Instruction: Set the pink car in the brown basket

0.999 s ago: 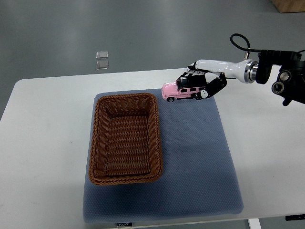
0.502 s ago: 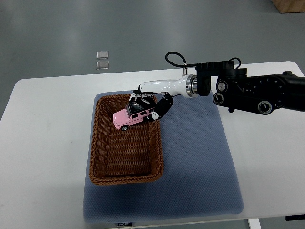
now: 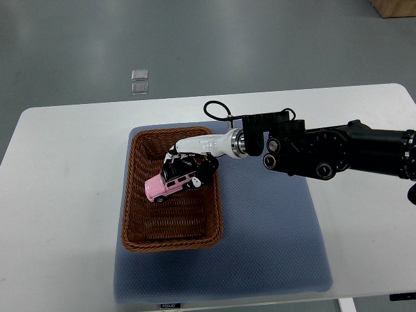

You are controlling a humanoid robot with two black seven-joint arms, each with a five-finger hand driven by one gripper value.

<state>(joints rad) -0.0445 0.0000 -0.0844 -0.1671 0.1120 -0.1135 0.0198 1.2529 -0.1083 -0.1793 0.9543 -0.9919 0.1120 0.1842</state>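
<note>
The brown wicker basket (image 3: 171, 241) sits on the left part of a blue-grey mat (image 3: 273, 247) on the white table (image 3: 58, 214), with bare mat open along its right and near sides and bare tabletop to its left. Inside its walls, over the middle of the woven floor, the pink car (image 3: 170, 186) is clamped from above by the right hand (image 3: 190, 164), the dark fingers (image 3: 207, 170) closed on its roof and rear; whether the wheels touch the floor cannot be told. Farther back, the right arm (image 3: 325, 151) reaches in over the basket's right rim.

A single top view looks steeply down from the robot's side, framing most of the desk (image 3: 71, 169) and grey floor (image 3: 195, 45) beyond at the frame's top.
</note>
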